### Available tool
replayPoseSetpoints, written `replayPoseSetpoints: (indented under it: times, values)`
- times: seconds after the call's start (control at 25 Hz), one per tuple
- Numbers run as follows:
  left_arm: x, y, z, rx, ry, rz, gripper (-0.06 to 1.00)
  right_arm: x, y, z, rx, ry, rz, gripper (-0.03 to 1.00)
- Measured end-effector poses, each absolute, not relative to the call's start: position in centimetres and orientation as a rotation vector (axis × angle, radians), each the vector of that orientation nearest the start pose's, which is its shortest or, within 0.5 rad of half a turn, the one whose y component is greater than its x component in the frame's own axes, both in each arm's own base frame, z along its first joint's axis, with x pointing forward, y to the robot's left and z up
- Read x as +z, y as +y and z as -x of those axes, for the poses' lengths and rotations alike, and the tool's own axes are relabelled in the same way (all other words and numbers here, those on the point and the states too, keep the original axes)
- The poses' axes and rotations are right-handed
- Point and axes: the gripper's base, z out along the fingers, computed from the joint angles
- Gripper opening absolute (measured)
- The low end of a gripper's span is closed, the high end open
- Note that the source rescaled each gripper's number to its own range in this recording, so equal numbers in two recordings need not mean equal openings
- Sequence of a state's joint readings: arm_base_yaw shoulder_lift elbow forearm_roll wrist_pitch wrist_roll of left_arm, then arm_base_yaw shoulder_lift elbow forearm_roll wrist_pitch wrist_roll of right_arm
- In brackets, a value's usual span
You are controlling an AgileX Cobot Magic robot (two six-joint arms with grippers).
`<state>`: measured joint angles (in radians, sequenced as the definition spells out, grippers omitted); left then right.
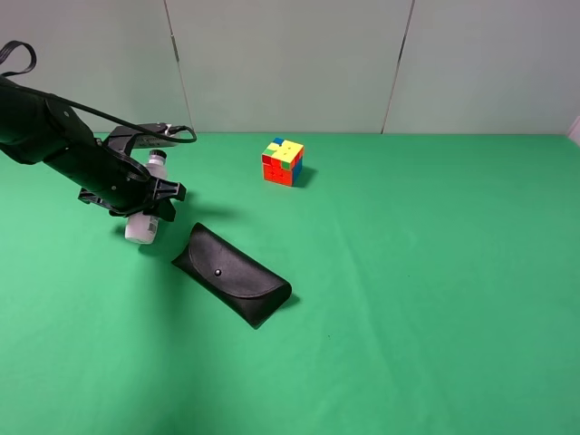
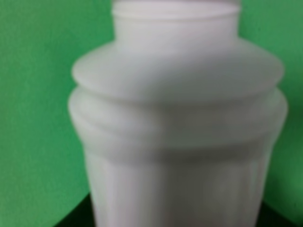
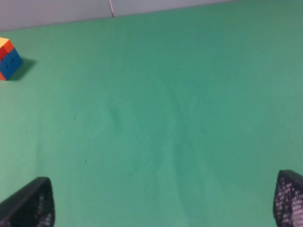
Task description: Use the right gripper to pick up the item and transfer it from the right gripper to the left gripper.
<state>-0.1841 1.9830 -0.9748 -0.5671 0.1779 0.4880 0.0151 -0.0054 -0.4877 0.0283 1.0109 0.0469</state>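
The left end effector (image 1: 152, 201) is clamping the white brush-capped bottle (image 1: 143, 225) at about nine o'clock on the green worktop (image 1: 408, 299), the bottle hanging slightly tilted just above the cloth. The right end effector (image 3: 163, 208) is standing wide apart, holding nothing. The bottle is looking light, stiff and fairly slick; its ribbed shoulder (image 2: 177, 101) is offering the surest hold. Beyond it, the body is showing smooth white contoured plastic.

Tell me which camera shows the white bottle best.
The exterior high view: the bottle shows nearly whole, clamped in the left gripper. The left wrist view gives only its blurred body; the right wrist view misses it.
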Motion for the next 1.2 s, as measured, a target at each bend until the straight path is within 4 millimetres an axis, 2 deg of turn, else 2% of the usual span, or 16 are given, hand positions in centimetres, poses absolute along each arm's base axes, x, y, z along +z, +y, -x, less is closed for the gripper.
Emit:
replayPoseSetpoints:
  times: [0.32,0.48,0.68,0.76,0.84,0.96,1.2]
  values:
    - [10.0,-7.5,-35.3,-0.212,2.645,-0.18,0.03,27.8,0.2,0.2,0.073,2.002,-0.032,1.0]
    - [10.3,-7.5,-35.3,-0.216,2.64,-0.182,0.22,27.8,0.2,0.2,0.073,2.002,-0.032,1.0]
    - [10.5,-7.5,-35.3,-0.217,2.636,-0.181,0.58,27.8,0.2,0.2,0.073,2.002,-0.032,1.0]
    - [10.8,-7.5,-35.3,-0.217,2.629,-0.181,0.68,27.8,0.2,0.2,0.073,2.002,-0.032,1.0]
    - [11.2,-7.5,-35.3,-0.219,2.616,-0.181,0.75,27.8,0.2,0.2,0.073,2.002,-0.032,1.0]
    - [12.5,-7.5,-35.4,-0.22,2.579,-0.184,0.77,27.8,0.2,0.2,0.073,2.002,-0.032,1.0]
    - [16.8,-7.4,-35.2,-0.221,2.452,-0.186,0.79,27.8,0.2,0.2,0.073,2.002,-0.032,1.0]
